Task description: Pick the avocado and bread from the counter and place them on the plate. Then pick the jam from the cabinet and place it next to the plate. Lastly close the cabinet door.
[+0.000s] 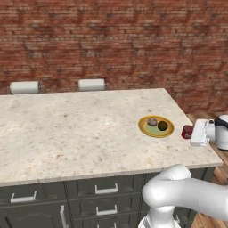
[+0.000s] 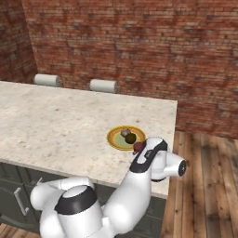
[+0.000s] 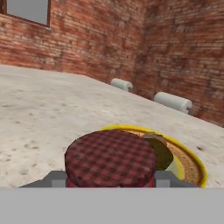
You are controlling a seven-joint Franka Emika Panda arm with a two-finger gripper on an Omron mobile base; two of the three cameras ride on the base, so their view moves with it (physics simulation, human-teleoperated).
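My claw [image 1: 189, 132] is pinched on the jam [image 1: 186, 131], just right of the plate [image 1: 147, 128], low over the counter [image 1: 71, 129] near its right edge. Avocado [image 1: 163, 126] & bread [image 1: 152, 122] sit on plate, side by side. Hand view: jam's plaid lid is in front of plate.

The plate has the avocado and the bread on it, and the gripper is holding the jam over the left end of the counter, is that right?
Not quite: the gripper holds the jam at the counter's right end, just right of the plate, as the left base view shows. The avocado and bread do sit on it.
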